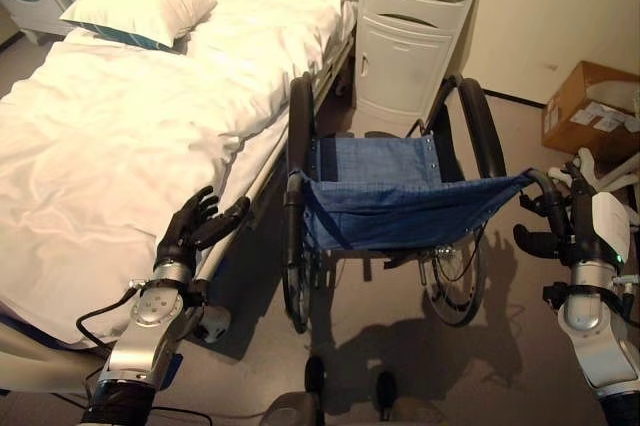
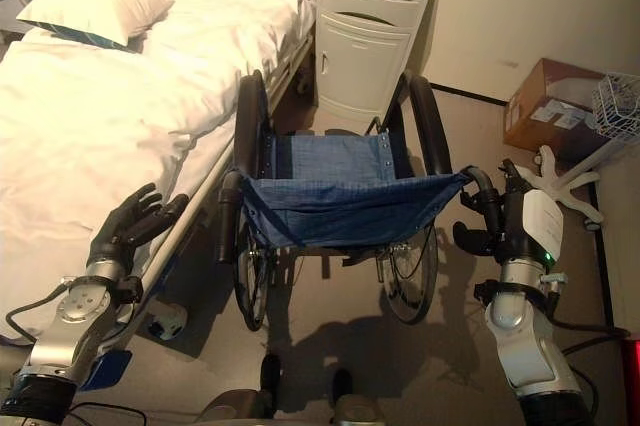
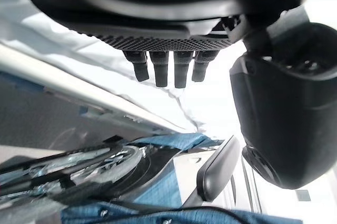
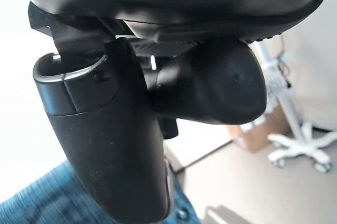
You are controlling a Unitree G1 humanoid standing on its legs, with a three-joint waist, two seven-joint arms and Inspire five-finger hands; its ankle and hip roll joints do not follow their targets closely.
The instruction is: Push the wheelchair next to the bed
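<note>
A wheelchair (image 1: 390, 208) with a blue fabric seat and backrest, black push rims and spoked wheels stands just beside the white-sheeted bed (image 1: 120, 136), facing a pale bedside cabinet (image 1: 410, 36). The robot's right hand (image 2: 505, 216) is open at the chair's right push handle (image 2: 478, 186), while its left hand (image 1: 195, 231) hangs with fingers relaxed and spread over the bed's edge, apart from the left push handle (image 2: 226, 218). A pillow (image 1: 140, 6) lies at the bed's far end, and a cardboard box (image 1: 585, 106) sits on the floor to the right.

Head stereo looks down; wrist cameras close.
</note>
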